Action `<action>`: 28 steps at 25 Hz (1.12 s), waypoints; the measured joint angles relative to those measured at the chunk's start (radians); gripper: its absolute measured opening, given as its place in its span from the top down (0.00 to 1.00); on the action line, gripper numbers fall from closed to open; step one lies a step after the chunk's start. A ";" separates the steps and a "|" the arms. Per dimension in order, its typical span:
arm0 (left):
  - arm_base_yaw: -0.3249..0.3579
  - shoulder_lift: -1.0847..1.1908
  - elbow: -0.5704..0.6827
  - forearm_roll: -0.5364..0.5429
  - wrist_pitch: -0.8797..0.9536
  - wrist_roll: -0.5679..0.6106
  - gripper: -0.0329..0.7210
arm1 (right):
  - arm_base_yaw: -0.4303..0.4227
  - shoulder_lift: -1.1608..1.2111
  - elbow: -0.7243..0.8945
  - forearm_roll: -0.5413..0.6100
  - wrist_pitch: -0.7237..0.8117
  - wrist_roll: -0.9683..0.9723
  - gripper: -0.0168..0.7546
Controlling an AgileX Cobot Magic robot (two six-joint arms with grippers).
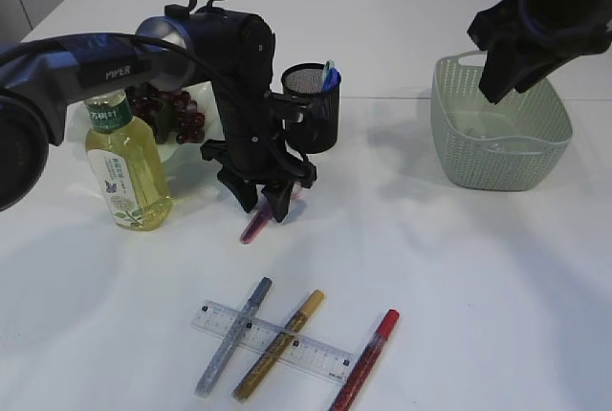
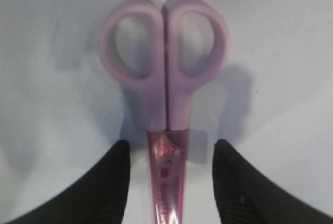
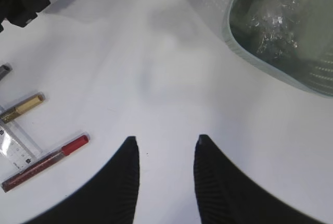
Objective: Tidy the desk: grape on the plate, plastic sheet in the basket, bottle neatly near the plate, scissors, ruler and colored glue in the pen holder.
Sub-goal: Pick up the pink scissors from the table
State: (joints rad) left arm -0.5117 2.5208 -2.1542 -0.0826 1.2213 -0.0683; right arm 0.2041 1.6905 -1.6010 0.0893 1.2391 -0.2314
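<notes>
On the white worktop [image 1: 459,268] lie three colored glue pens, one ruler, one pair of scissors, one bottle, one bunch of grapes on one plate, one pen holder and one basket. The glue pens sit at the front: a silver glue pen [image 1: 233,336] and a gold glue pen [image 1: 277,345] both lie across the clear ruler [image 1: 272,340], and a red glue pen [image 1: 364,359] rests with its lower part just beside the ruler's right end. The left pincer [image 1: 266,203] points down at the pink scissors [image 2: 165,109], just in front of the black mesh pen holder [image 1: 313,107]; its jaws stand open, one on either side of the translucent pink blade sheath, with bare worktop visible between each jaw and the sheath, so they are not clamped on it. The scissors lie flat and closed, the two pale pink handle loops pressed together. The right pincer [image 3: 165,174] hangs above the worktop with its jaws apart, holding nothing, next to the pale green basket [image 1: 449,158], in which crumpled clear plastic sheet [image 3: 270,23] lies. The bottle [image 1: 124,164] of yellow-green drink stands upright at the left, in front of the dark grapes [image 1: 170,110] on the plate [image 1: 208,122].
</notes>
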 joint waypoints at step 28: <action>-0.014 0.017 -0.009 0.035 0.002 0.004 0.53 | 0.000 0.000 0.000 0.000 0.000 0.000 0.60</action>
State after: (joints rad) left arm -0.5255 2.5375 -2.1628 -0.0479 1.2233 -0.0642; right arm 0.2041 1.6905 -1.6010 0.0893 1.2391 -0.2314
